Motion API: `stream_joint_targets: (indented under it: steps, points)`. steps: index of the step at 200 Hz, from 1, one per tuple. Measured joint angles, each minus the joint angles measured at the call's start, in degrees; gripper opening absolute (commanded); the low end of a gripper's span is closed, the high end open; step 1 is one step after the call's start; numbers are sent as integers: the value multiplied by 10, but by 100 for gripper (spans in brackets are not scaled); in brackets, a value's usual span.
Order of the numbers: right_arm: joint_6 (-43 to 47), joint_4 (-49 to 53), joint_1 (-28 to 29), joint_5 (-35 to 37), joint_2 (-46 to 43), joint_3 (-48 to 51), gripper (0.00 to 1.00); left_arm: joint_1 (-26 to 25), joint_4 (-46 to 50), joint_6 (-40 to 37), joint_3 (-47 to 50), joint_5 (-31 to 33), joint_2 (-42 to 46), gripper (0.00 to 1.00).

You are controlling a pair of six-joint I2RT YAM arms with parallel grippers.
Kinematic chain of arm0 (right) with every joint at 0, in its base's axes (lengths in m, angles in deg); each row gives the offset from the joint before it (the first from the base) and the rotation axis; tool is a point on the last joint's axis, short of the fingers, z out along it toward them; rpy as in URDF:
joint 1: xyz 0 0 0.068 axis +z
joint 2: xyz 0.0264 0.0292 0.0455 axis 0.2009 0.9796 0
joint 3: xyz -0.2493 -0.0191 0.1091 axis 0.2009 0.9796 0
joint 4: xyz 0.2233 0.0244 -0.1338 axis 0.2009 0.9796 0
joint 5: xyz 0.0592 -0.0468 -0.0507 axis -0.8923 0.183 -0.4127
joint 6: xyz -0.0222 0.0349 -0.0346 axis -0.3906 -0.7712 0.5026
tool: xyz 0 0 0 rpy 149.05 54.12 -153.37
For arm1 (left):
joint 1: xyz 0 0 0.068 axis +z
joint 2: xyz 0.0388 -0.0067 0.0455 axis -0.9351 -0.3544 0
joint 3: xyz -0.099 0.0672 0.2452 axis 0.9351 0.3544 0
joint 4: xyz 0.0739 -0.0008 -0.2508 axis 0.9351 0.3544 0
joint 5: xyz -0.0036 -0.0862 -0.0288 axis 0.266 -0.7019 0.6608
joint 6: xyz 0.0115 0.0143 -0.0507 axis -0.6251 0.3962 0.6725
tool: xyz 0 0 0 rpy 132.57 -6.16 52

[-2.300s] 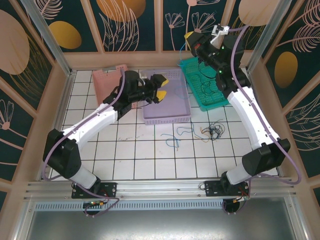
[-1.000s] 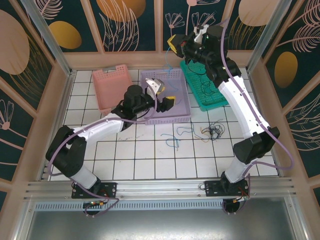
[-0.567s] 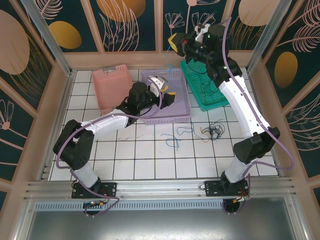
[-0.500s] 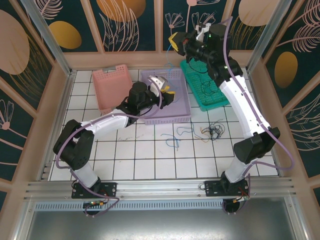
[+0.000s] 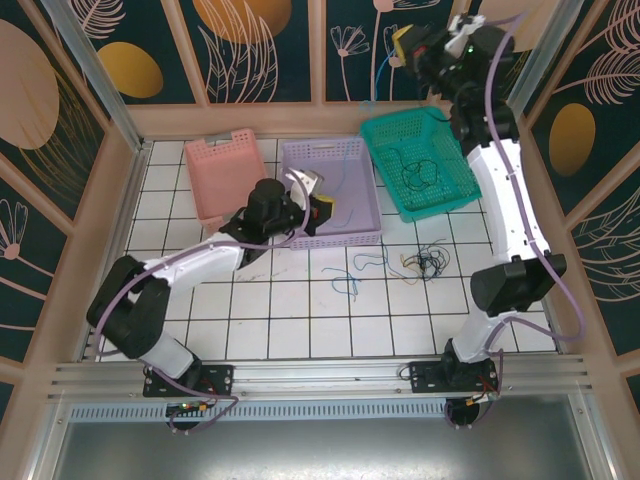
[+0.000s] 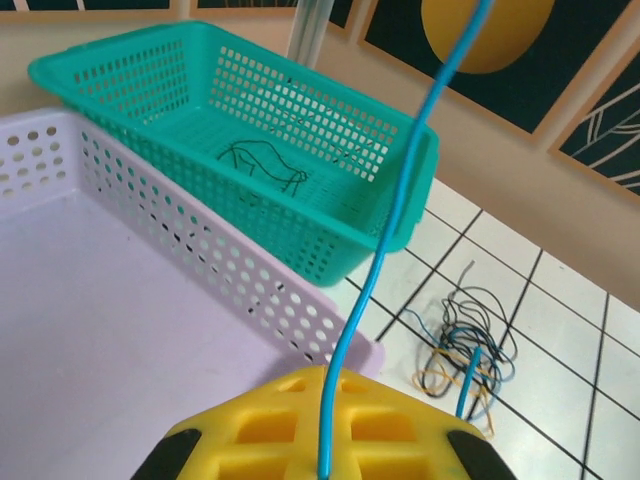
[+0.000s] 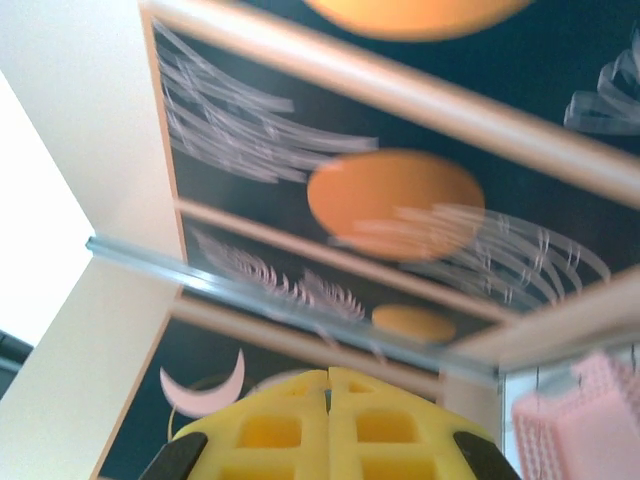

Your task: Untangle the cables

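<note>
Top external view: on a white tiled surface, a teal basket stands just beside a purple basket. Over the purple basket, the left claw is pinching a blue cable that runs taut and upward. The right claw, raised high, has its pads pressed together. A tangled clump of cables lies on the tiles near the teal basket, which holds a dark cable.

Live count, I'm seeing baskets: three, pink basket, lilac basket, teal basket | arms: two | grippers: two, left gripper, right gripper | blue cables: at least two | tangled clump: one, strands too fine to count
</note>
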Motion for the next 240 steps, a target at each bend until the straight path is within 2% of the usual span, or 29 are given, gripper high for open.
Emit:
stream_joint_targets:
  steps: [36, 73, 129, 157, 195, 202, 216, 240]
  points:
    - [15, -10, -35, 16, 50, -74, 0, -4, 18, 8, 45, 22, 52, 0]
    - [24, -7, -38, 23, 89, -118, 0, -4, 46, 13, 50, 46, 57, 0]
    - [47, 13, -49, 41, 116, -132, 0, -4, 99, 16, 45, 103, 57, 0]
    - [74, 19, -31, 41, 137, -139, 0, -3, 155, 26, -35, 150, 12, 0]
    - [142, 39, 45, 46, 160, -91, 0, 0, 209, 52, -171, 166, -106, 0]
    - [151, 40, 58, 46, 162, -68, 0, 0, 216, 57, -183, 165, -125, 11]
    - [165, 42, 74, 45, 171, -31, 0, 0, 233, 71, -195, 163, -158, 23]
    - [184, 54, 87, 42, 213, -6, 0, 0, 275, 85, -195, 156, -194, 54]
